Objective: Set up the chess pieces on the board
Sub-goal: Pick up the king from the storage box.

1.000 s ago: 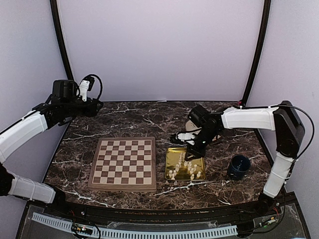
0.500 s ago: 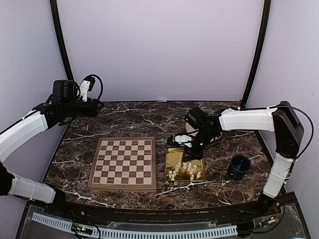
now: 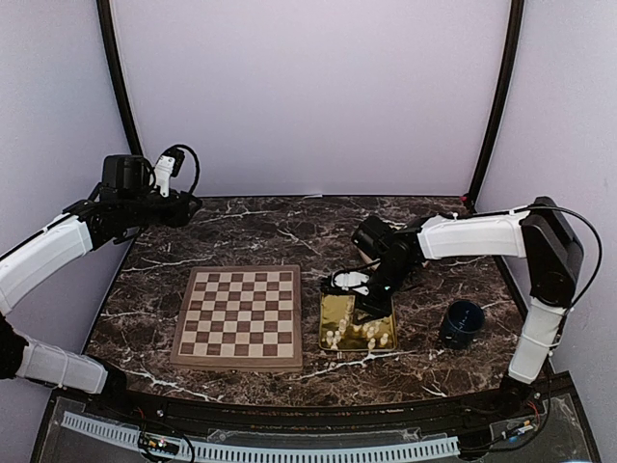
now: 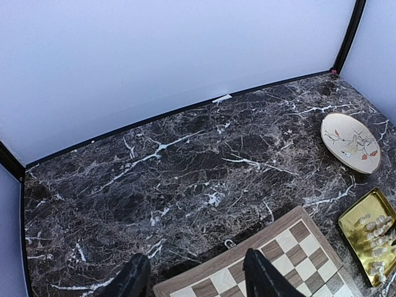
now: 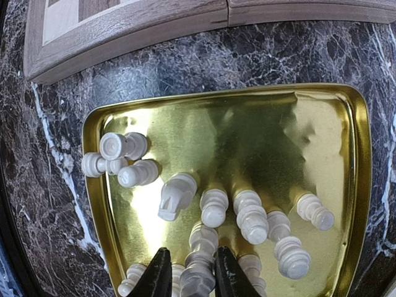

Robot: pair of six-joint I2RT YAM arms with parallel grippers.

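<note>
The board (image 3: 239, 316) lies left of centre with no pieces on it; its far edge (image 4: 291, 260) shows in the left wrist view. The chess pieces (image 3: 362, 333) are small cream figures, standing and lying in a gold tray (image 3: 328, 307) to the right of the board. My right gripper (image 3: 367, 311) hangs low over the tray. Seen from its wrist, the right gripper (image 5: 189, 272) is open, its dark fingers flanking one upright piece (image 5: 201, 269), with a knight (image 5: 175, 197) just beyond. My left gripper (image 3: 183, 207) is raised at the back left, and in its wrist view it (image 4: 197, 278) is open and holds nothing.
A dark blue cup (image 3: 462, 322) stands right of the tray. A cream patterned plate (image 4: 351, 135) lies behind the tray. The board's wooden frame (image 5: 130, 25) runs close along the tray's rim (image 5: 93, 124). Dark marble table (image 3: 251, 236) all round.
My right arm has shifted left and forward over the tray, its gripper now lower among the pieces. The left arm has not moved.
</note>
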